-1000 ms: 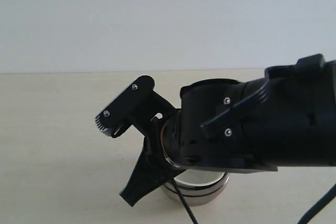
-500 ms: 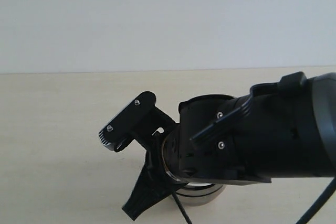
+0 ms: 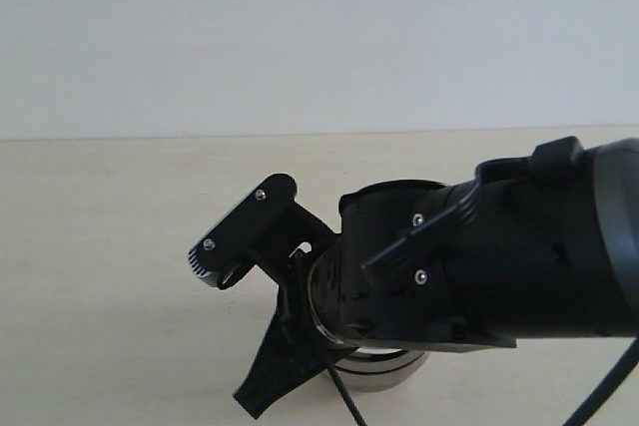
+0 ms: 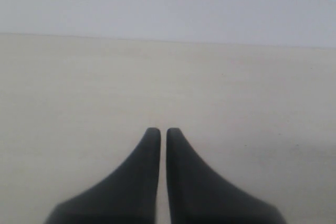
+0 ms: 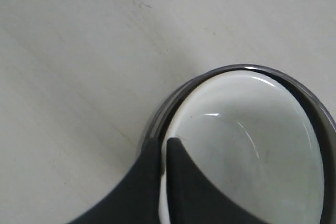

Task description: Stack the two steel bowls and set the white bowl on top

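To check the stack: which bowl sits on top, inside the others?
The white bowl: glossy white, nested inside the shiny steel bowls.

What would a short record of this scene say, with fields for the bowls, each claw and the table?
white bowl: topmost, nested inside the steel bowls
steel bowls: on the table, under the right arm
right claw: shut on the white bowl's rim
left claw: shut, holding nothing, over bare table
table: pale, plain
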Controlling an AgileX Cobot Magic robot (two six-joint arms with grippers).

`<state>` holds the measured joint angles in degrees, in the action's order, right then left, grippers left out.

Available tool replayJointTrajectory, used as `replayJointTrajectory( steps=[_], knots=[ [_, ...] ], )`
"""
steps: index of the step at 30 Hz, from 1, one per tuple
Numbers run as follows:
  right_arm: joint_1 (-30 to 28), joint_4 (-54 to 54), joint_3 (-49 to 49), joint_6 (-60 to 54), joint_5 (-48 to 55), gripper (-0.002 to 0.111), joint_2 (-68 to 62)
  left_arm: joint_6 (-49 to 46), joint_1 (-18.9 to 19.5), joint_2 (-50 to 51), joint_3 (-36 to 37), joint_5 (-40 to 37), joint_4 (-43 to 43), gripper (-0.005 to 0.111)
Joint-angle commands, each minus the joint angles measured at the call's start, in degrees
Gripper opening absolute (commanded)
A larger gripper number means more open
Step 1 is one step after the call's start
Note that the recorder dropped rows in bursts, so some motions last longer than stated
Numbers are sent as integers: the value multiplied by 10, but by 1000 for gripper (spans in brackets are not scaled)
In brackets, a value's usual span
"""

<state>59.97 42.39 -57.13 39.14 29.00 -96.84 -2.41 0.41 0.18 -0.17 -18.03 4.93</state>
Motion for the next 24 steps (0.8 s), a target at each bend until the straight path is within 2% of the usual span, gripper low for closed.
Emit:
replayJointTrajectory(
  steps=[1, 18, 24],
  knots=[
    [-2, 9, 0, -1, 6, 0, 2, 3, -3, -2, 2, 4, 0, 4],
    [-2, 36, 0, 22, 22, 0, 2, 3, -3, -2, 2, 4, 0, 4],
    [-2, 11, 5, 29, -33, 0, 2, 3, -3, -2, 2, 4, 0, 4]
  ],
)
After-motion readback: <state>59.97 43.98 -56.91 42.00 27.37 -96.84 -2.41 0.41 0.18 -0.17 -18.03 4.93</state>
